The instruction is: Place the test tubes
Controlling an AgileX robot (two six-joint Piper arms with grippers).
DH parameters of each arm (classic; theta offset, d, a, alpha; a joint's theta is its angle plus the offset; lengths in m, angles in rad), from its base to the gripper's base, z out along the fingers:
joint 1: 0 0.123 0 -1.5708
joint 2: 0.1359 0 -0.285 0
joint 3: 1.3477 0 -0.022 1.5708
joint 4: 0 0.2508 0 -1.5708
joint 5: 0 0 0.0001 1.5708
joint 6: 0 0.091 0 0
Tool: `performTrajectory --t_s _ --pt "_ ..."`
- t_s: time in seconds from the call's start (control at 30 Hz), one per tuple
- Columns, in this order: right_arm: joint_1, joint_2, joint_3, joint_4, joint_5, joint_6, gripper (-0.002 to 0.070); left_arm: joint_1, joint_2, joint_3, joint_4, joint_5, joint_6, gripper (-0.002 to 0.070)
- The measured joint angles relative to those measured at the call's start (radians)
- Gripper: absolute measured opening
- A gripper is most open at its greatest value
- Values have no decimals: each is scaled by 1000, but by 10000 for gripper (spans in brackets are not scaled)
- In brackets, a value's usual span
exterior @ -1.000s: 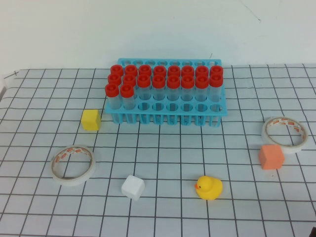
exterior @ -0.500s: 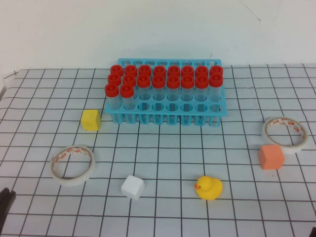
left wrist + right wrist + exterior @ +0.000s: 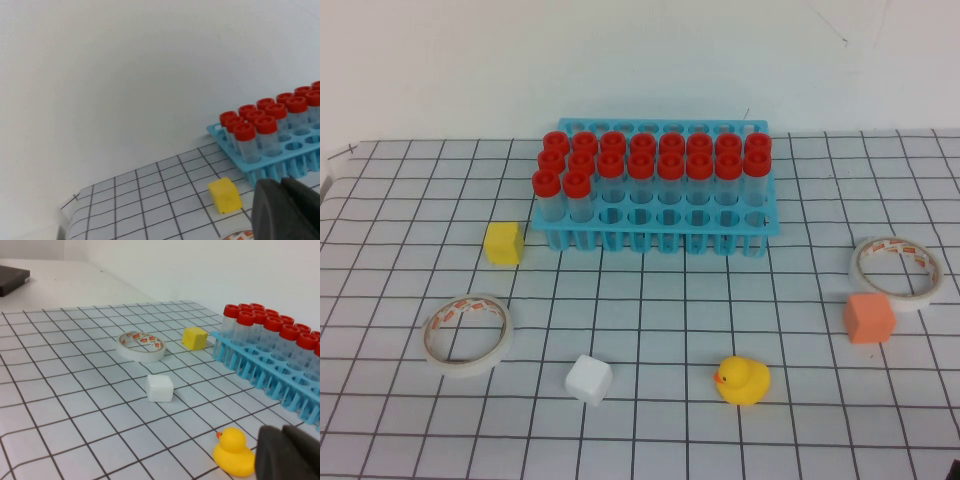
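Standing in the blue rack (image 3: 655, 240), red-capped test tubes (image 3: 642, 165) fill its farther rows; the left gripper (image 3: 282, 200), closed empty, faces the yellow cube (image 3: 225, 195), the right gripper (image 3: 285, 450), likewise, the rubber duck (image 3: 234, 452).

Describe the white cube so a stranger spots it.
Left gripper and right gripper sit shut, the left outside the high view, the right just showing in its bottom right corner. In front of the blue rack, between the left tape roll and the duck, lies the white cube: the only white block.

Rack (image 3: 655, 236): smooth plastic, slight sheen. Tubes (image 3: 548, 207): clear plastic. Red caps (image 3: 611, 163): glossy. Duck (image 3: 743, 380): glossy, rubbery look. 8 o'clock tape roll (image 3: 468, 333), 3 o'clock tape roll (image 3: 895, 272): matt, papery. Yellow cube (image 3: 504, 243), white cube (image 3: 590, 379), orange cube (image 3: 869, 318): matt, foam-like.
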Motion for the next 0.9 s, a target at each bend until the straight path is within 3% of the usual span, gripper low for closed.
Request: performTrajectory --t_s 0.33,0.67,0.9 --pt "0 0 0 0 0 0 -1 202 -125 149 -96 -17 24 -1" --pt "0 0 2 0 7 0 -1 225 -213 153 -67 317 76 -1" --pt "0 0 4 0 7 0 -1 225 -215 151 -32 450 -48 -1"
